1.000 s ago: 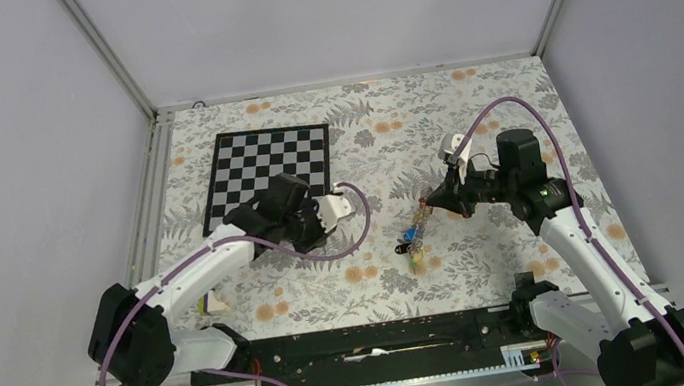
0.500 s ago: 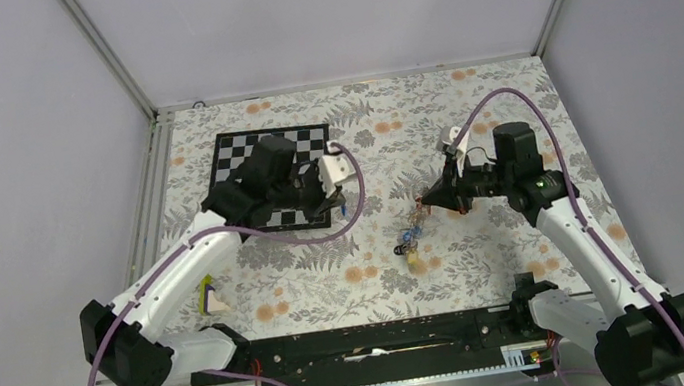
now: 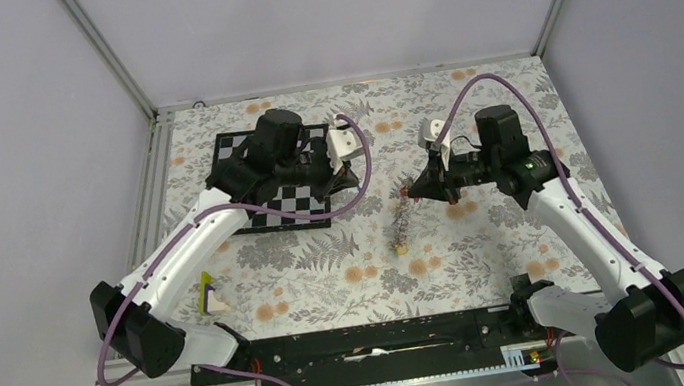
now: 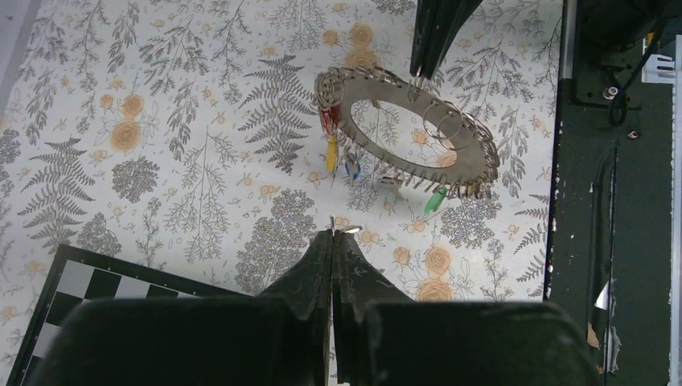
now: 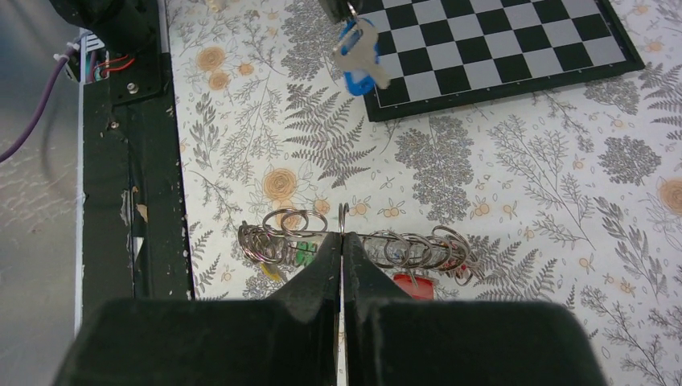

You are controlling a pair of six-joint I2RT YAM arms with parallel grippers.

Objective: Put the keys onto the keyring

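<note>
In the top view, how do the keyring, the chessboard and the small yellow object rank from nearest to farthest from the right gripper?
1. keyring: held by the right gripper, hanging just below it.
2. chessboard: to its left, under the left arm.
3. yellow object: far left, near the table's near edge.

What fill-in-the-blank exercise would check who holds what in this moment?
The right gripper is shut on the ___. The left gripper holds a key with a ___ head. Behind that key, the right wrist view shows a black-and-white ___.
Missing words: keyring; blue; chessboard.
</note>
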